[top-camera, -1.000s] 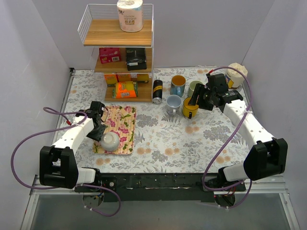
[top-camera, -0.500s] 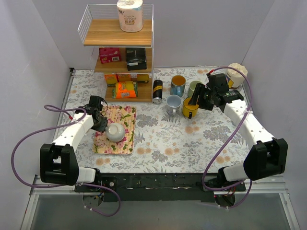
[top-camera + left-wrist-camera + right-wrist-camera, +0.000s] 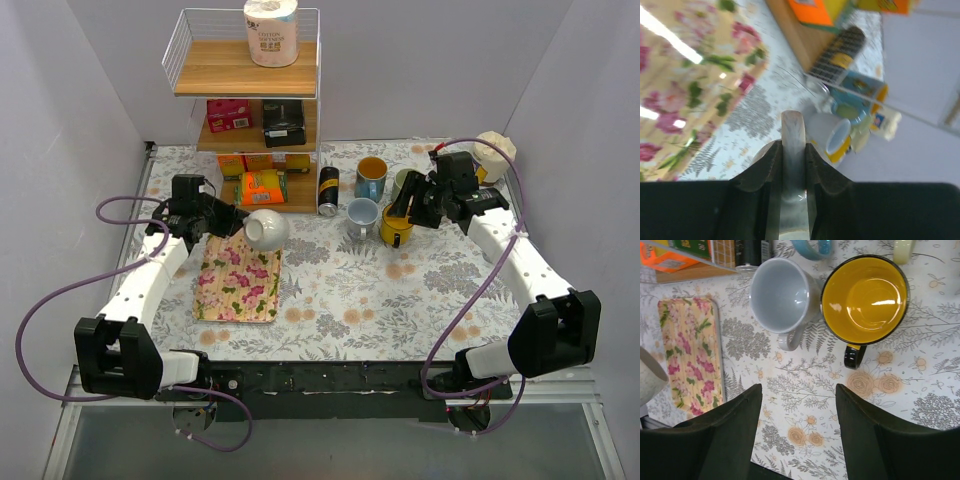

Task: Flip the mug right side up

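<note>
My left gripper [image 3: 232,222] is shut on the handle [image 3: 793,150] of a white mug [image 3: 266,229] and holds it in the air above the far end of the floral tray [image 3: 238,283], tilted on its side. In the left wrist view the handle stands pinched between the dark fingers [image 3: 756,175], and the mug's body is mostly hidden behind them. A corner of the mug also shows in the right wrist view [image 3: 649,380]. My right gripper [image 3: 799,405] is open and empty, hovering over the tablecloth just in front of the yellow mug [image 3: 865,297].
Upright mugs stand in the middle right: a grey one [image 3: 362,215], a yellow one [image 3: 395,226], a blue one [image 3: 371,178] and a pale green one [image 3: 404,183]. A black can [image 3: 328,190] stands beside the wooden shelf [image 3: 256,120]. A white container [image 3: 493,153] sits at the far right.
My left gripper has lifted the white mug off the tray and swung it back and to the right, turning it from upside down onto its side. The right arm has not moved.
</note>
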`<state>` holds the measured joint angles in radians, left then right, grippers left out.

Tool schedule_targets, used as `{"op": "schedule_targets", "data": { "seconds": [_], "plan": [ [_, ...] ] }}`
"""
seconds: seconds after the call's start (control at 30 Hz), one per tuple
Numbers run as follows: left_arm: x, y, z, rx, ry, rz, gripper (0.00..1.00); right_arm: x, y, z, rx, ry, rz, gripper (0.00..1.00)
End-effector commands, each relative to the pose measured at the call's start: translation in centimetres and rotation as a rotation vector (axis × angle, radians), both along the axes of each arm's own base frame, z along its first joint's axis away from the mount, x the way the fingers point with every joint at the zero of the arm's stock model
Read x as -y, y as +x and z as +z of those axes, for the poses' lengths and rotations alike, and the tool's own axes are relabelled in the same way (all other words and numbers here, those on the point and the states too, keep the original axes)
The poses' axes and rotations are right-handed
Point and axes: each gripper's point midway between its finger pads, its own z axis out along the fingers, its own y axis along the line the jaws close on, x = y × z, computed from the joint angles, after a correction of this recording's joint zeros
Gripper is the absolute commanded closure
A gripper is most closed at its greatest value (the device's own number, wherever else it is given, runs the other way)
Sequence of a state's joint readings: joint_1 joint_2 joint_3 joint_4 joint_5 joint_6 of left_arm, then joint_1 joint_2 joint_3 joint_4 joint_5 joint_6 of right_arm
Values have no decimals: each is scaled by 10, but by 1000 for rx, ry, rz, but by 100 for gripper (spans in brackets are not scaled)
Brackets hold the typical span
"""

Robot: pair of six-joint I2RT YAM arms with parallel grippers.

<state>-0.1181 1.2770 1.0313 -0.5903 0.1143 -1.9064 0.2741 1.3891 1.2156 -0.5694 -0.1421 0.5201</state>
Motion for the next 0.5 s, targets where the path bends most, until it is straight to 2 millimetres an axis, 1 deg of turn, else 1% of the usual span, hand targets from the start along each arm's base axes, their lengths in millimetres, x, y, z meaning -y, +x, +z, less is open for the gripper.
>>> {"op": "schedule_targets", "data": {
  "seconds": [0.0, 0.03, 0.07, 0.1, 0.13, 0.17, 0.2, 0.23, 0.27, 0.3, 0.33, 0.37, 0.4, 0.43, 0.47],
  "plan": [
    [58, 5, 98, 384, -182, -362, 100, -23, 7, 55, 151, 139, 95, 32],
    [62, 3, 104, 413, -193, -399, 100, -27, 7, 61, 167, 160, 112, 32],
    [68, 3, 116, 479, -204, -445, 100, -33, 4, 67, 178, 194, 145, 32],
    [72, 1, 121, 507, -221, -480, 100, -37, 5, 77, 214, 223, 161, 31],
    [81, -9, 129, 536, -261, -554, 100, -41, 4, 84, 232, 245, 178, 30],
    [86, -10, 140, 597, -272, -595, 100, -47, -1, 90, 242, 279, 217, 30],
    [89, -14, 146, 616, -294, -622, 100, -51, 1, 102, 291, 306, 242, 29],
    [95, -22, 150, 641, -324, -679, 100, -56, -2, 110, 307, 335, 262, 28],
    [100, -26, 161, 700, -331, -711, 100, -62, -8, 117, 323, 374, 313, 28],
    [103, -30, 166, 716, -347, -731, 100, -65, -12, 123, 341, 396, 336, 27],
    [106, -34, 168, 734, -353, -751, 100, -69, -11, 135, 387, 429, 362, 26],
    [113, -42, 175, 769, -361, -794, 100, -75, -20, 143, 397, 470, 412, 25],
    [117, -46, 178, 784, -367, -816, 100, -77, -25, 144, 404, 495, 435, 24],
    [121, -50, 182, 797, -377, -839, 100, -80, -24, 157, 467, 521, 461, 23],
    [132, -59, 187, 825, -390, -890, 100, -85, -33, 163, 457, 567, 493, 22]
  ]
}}
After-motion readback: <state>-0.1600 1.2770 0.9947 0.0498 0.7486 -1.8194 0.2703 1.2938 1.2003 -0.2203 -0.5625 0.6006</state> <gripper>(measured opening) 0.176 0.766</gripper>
